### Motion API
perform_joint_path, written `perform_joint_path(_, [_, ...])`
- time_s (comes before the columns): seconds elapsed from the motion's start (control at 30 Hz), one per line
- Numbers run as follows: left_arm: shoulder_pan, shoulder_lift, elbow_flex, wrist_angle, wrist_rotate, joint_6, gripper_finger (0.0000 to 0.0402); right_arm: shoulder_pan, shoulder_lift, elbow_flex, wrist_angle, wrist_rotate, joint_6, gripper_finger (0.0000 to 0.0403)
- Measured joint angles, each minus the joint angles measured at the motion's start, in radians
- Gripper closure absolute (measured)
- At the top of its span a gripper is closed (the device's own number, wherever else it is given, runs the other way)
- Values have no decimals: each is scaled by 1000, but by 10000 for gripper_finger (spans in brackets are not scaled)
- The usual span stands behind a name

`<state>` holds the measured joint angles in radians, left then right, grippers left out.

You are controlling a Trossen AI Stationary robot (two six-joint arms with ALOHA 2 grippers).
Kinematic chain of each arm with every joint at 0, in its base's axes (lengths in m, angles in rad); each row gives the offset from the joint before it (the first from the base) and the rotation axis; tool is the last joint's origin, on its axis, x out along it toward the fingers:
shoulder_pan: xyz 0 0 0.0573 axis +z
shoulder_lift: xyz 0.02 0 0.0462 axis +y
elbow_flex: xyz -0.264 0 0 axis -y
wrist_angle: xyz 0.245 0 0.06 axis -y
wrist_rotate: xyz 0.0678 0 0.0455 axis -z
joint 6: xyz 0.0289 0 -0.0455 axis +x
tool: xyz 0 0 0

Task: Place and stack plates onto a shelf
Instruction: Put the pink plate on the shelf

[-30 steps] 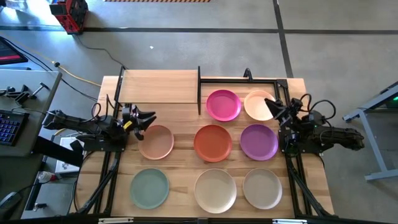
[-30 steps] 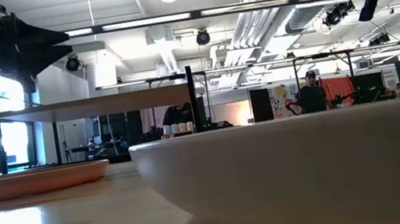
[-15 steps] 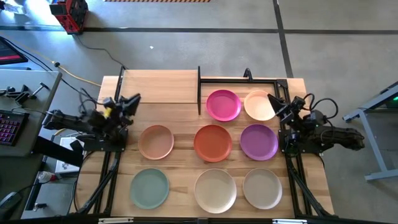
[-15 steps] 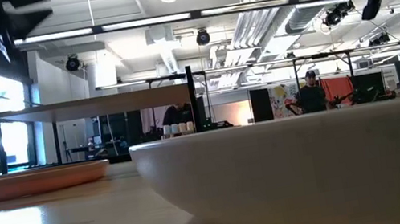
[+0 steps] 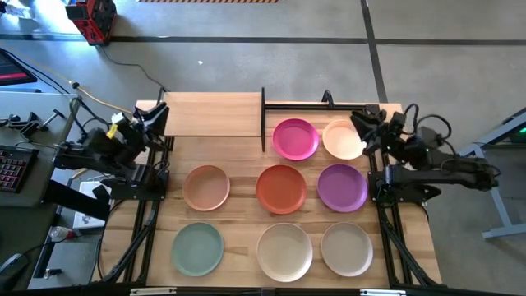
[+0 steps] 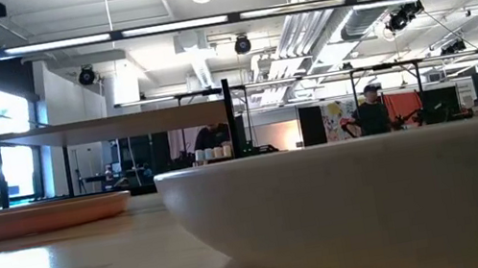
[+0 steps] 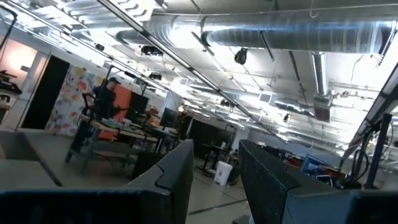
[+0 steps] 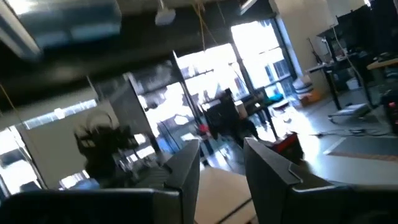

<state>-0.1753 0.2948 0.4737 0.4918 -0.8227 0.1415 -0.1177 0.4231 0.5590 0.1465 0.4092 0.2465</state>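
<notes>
While lying flat, eight matte plates (image 5: 281, 188) sit unstacked; shelf (image 5: 214, 113) bare.

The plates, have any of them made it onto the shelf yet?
None yet. The shelf is bare, and all eight plates, from the pink one to the green one, lie singly on the table. The left gripper and right gripper hold nothing, so all the stacking remains.

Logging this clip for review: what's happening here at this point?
Nothing is being handled. Both arms are up and empty: the left gripper open by the shelf's left end, the right gripper open near the cream plate. All eight plates lie on the table; the shelf is bare.
</notes>
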Motion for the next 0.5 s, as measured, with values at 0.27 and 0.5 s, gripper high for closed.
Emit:
perform_joint_path(0.27, [0,129,128,-4,0,160,287,0,313,398,-413,0,-182,295])
perform_joint_path(0.5, [0,242,185,-47,-23,255,287,-20,547,647,-755,-39,-247,295])
